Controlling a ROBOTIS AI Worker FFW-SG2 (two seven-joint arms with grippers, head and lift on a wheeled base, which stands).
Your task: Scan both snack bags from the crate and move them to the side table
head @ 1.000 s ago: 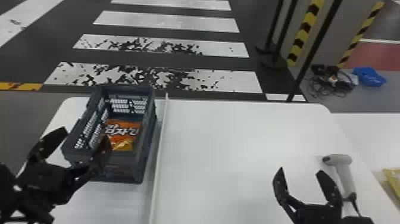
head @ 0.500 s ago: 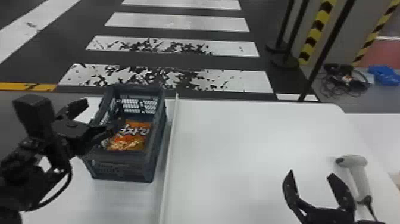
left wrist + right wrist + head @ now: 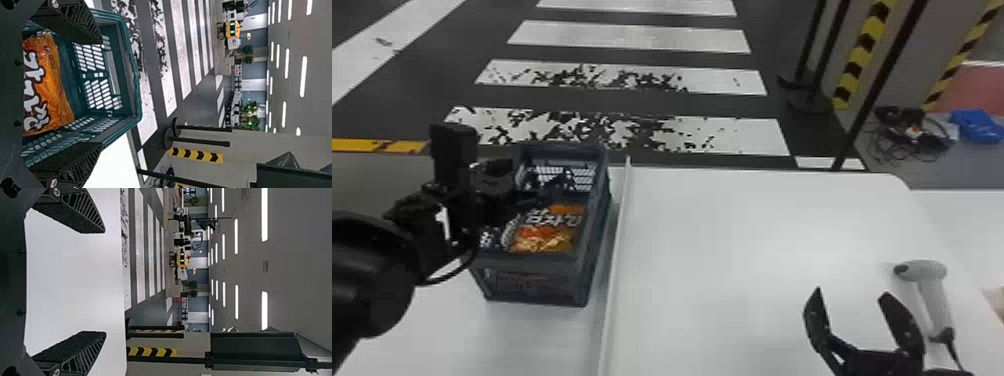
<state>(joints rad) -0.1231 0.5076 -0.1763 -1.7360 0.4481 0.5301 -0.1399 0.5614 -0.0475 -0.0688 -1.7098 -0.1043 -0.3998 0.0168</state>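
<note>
While jaws stand apart, left gripper now farther over crate.

The crate is of hard plastic, mostly matt, w/ smooth rim & perforated walls. The bag looks like thin plastic film, v. glossy & slightly crinkled. The table has a smooth surface w/ soft sheen; the divider on it is also smooth. The scanner seems smooth plastic, approx. satin. On the right gripper the pads are matt & rough, w/ ribbed sides; the left gripper has the same finish.
</note>
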